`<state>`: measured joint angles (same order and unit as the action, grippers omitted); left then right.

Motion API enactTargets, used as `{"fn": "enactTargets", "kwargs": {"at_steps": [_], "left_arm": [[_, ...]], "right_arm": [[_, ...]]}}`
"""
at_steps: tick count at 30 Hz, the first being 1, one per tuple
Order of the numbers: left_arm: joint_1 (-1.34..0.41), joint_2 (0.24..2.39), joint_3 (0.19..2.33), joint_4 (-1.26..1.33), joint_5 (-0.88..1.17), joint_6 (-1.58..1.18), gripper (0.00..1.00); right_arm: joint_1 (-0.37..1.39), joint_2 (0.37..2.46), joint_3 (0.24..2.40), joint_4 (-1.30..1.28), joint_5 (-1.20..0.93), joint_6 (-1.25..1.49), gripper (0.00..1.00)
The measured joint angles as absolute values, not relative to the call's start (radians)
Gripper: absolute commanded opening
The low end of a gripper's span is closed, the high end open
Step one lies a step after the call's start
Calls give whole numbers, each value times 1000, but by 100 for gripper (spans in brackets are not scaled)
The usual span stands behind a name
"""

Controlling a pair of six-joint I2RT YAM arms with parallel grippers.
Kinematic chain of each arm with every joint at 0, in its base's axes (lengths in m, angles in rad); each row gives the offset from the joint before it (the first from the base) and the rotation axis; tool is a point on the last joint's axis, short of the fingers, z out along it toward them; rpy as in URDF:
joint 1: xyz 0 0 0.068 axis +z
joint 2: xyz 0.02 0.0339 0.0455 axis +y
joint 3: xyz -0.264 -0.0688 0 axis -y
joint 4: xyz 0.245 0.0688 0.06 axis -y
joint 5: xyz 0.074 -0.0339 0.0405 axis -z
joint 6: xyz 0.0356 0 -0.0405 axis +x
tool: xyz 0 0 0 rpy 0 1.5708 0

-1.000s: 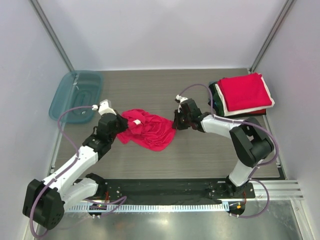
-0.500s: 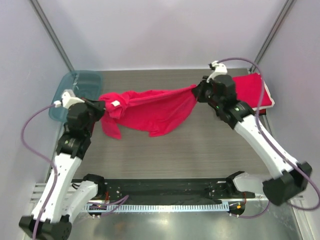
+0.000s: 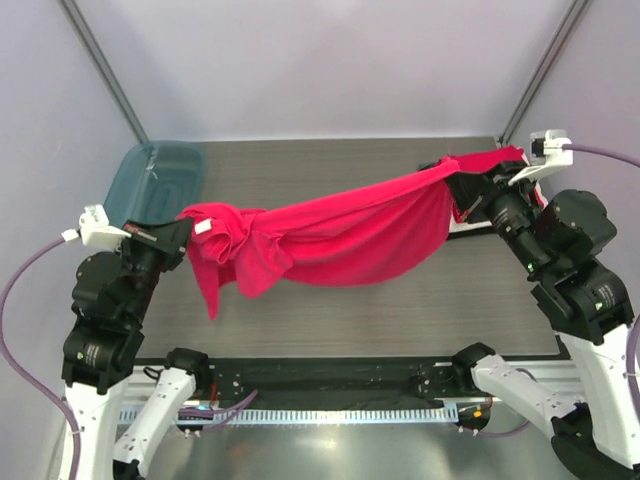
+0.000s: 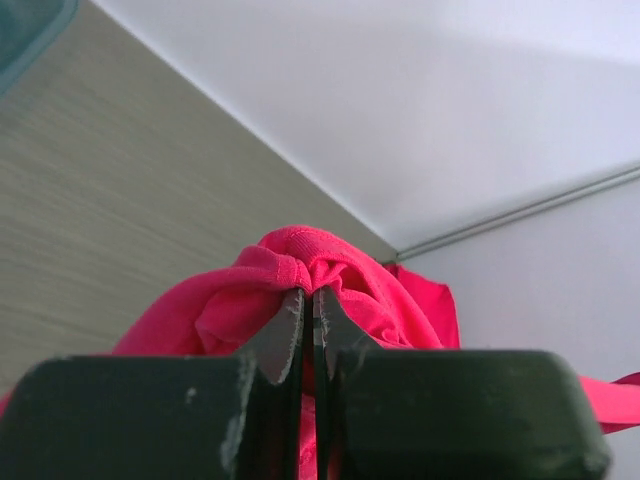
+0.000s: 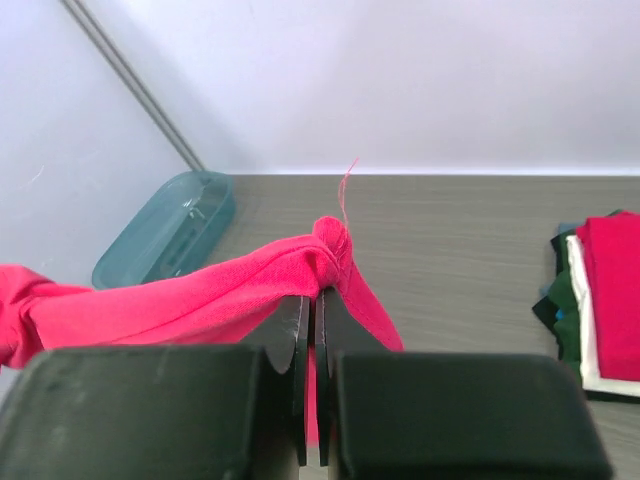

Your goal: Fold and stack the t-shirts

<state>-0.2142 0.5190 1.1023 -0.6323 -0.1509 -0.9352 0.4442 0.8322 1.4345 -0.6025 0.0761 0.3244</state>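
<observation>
**Containers.** One teal tray sits at the far left corner of the table; its contents cannot be made out.

**Held garment.** One crimson t-shirt hangs above the table as a sagging band stretched between two grippers. The left gripper has its fingers pressed together on a bunched fold near the white neck label (the wrist view shows cloth caught between the fingertips). The right gripper pinches the opposite edge in the same way.

**Stack.** One stack of folded shirts lies at the far right of the table. It shows three colours: red on top, white beneath, dark green lowest (the number of shirts cannot be told).
</observation>
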Motion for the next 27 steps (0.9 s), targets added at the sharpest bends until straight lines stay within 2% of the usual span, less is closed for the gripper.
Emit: {"fn": "enactTargets", "kwargs": {"at_steps": [5, 7, 8, 9, 10, 11, 13, 14, 15, 16, 17, 20, 21, 22, 27], "left_arm": [[-215, 612, 1066, -670, -112, -984, 1], [-214, 662, 1020, -671, -118, -1000, 1], [-214, 687, 995, -664, -128, -1013, 18], [-215, 714, 968, -657, -139, -1021, 25], [-214, 747, 936, -640, -155, -1039, 27], [-213, 772, 911, -621, -168, -1056, 41], [-211, 845, 869, -563, -198, -1076, 77], [-208, 901, 861, -532, -216, -1089, 99], [-205, 948, 862, -501, -225, -1093, 100], [-198, 1014, 878, -484, -233, -1105, 100], [-189, 1088, 918, -489, -237, -1101, 100], [-172, 1268, 1063, -488, -227, -1060, 100], [-170, 1296, 1099, -480, -222, -1043, 100], [-168, 1301, 1110, -470, -219, -1032, 99], [-168, 1184, 1002, -407, -223, -1007, 100]], "right_arm": [[444, 915, 1511, -630, 128, 312, 1], [443, 1028, 1537, -636, 165, 307, 1], [440, 1086, 1551, -636, 175, 306, 1], [434, 1138, 1563, -635, 177, 305, 1], [418, 1204, 1581, -634, 170, 305, 1], [393, 1292, 1609, -630, 154, 305, 1], [335, 1456, 1671, -613, 110, 315, 1], [305, 1542, 1710, -596, 93, 322, 12], [281, 1608, 1744, -587, 81, 333, 64], [254, 1702, 1799, -580, 62, 352, 76], [232, 1804, 1879, -582, 47, 362, 83], [197, 1964, 1972, -558, 16, 380, 87], [191, 1975, 1954, -566, 9, 387, 96], [190, 1973, 1931, -570, 5, 392, 100], [207, 1787, 1666, -519, 26, 392, 100]]}}
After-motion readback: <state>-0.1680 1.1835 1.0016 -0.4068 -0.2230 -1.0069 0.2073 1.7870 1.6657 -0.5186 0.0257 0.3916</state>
